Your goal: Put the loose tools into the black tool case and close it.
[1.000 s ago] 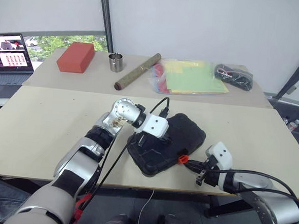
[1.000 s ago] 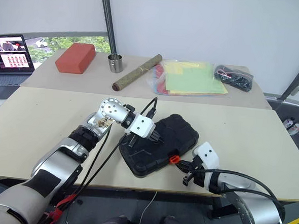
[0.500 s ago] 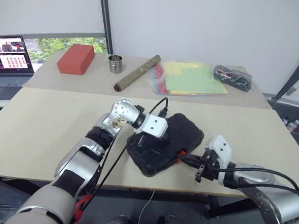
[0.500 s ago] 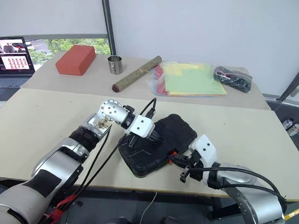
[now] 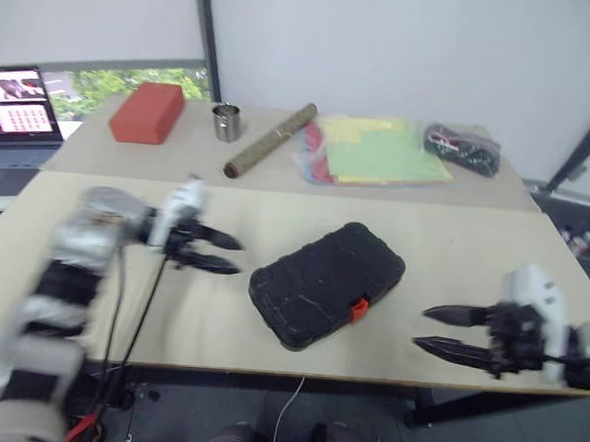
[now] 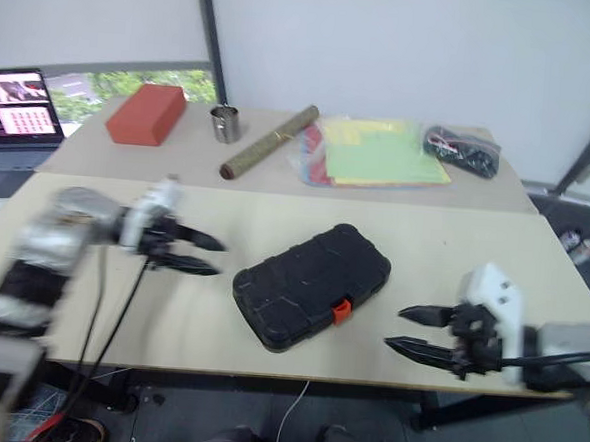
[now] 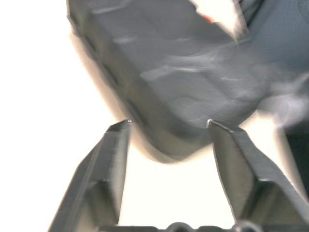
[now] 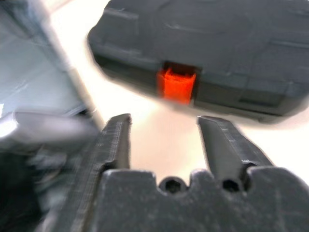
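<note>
Change: You had both hands on the tool case [image 5: 325, 297] a moment earlier, the left on its lid and the right at the latch; both were since drawn well clear to either side.
Case: It lay shut and flat on the front surface [image 5: 89, 309], near the front edge and between the two hands, with the orange latch [image 5: 360, 309] facing the right hand.
Loose tools: No screwdriver or knife was to be seen on the surface; by that, I judged them to be inside the case.
Meaning for task: With the lid down and your hands off, the job looked finished or nearly so. Whether the latch had fully caught I could not tell.
Left hand: The left hand [image 5: 225, 254] hung beside the case on its left, apart from it, fingers spread, holding nothing and pointing toward the case.
Right hand: The right hand [image 5: 439, 328] hung at the front right edge of the surface, well apart from the case, fingers spread and empty, aimed back at the latch.
Back surface: A red block [image 5: 147, 112], metal cup [image 5: 227, 122], rolled tube [image 5: 271, 140], coloured sheets [image 5: 374, 152] and a black bag of cables [image 5: 462, 149] stood untouched.
</note>
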You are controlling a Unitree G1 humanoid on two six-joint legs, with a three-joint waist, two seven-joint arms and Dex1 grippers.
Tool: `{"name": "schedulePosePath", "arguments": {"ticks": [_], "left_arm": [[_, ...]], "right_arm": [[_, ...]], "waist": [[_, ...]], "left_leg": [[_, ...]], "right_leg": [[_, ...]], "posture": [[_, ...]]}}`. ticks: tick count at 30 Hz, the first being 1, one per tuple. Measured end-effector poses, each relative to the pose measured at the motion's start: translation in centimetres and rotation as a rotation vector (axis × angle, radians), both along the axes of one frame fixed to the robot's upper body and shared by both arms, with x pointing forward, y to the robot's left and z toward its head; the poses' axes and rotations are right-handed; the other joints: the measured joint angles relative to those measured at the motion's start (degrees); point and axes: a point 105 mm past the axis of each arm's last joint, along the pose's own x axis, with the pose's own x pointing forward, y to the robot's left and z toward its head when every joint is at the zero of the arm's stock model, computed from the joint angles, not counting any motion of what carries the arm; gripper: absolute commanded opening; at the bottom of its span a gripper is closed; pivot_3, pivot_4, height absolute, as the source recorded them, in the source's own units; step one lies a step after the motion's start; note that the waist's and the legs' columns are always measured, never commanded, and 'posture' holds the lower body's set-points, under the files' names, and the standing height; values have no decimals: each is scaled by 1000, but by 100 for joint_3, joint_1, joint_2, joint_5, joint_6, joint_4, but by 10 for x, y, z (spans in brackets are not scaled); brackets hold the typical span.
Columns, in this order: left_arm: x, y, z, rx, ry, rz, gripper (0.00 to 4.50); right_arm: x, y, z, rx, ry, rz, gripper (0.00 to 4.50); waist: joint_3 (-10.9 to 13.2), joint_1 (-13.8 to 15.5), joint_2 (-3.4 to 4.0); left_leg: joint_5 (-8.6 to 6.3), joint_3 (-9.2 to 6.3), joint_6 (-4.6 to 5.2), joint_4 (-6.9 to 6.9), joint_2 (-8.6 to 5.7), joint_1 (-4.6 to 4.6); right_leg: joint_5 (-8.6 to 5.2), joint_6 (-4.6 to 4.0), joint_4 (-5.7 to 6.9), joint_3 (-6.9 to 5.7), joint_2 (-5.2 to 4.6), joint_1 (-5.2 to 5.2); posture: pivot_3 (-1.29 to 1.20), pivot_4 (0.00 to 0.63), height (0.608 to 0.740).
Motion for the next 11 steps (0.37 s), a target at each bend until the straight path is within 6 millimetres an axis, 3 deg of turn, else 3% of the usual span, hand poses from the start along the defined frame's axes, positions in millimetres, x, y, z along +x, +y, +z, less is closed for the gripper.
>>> {"name": "schedulePosePath", "arguments": {"ticks": [1,2,4,8,11], "left_arm": [[-9,8,12,-5,4,28,4500],[-21,11,21,-6,-8,20,4500],[-29,12,16,-11,10,17,4500],[-36,15,-12,-20,79,67,4500],[-33,11,-9,-21,33,87,4500]], "right_arm": [[0,-9,11,5,-12,-9,4450],[-1,-13,19,4,-16,19,4450],[-2,-14,22,3,-13,46,4450],[3,-18,24,17,-18,78,4450],[6,-15,22,8,-20,103,4450]], "waist": [[0,22,0],[2,88,18],[7,150,46],[24,218,55],[29,221,55]], "left_leg": [[-3,-7,-2,-5,-3,18],[-17,-19,-2,-6,-9,38],[-42,-32,-39,-8,-22,48],[-45,-31,-44,-7,-25,35],[-45,-29,-45,-6,-25,30]], "right_leg": [[-5,6,-6,-3,-3,19],[-21,20,-14,-6,-11,44],[-33,31,-16,-6,-23,65],[-33,31,-13,-4,-27,56],[-32,30,-9,-4,-27,50]], "posture": [[0,150,736],[0,150,736],[0,150,736],[0,150,736],[0,150,736]]}}
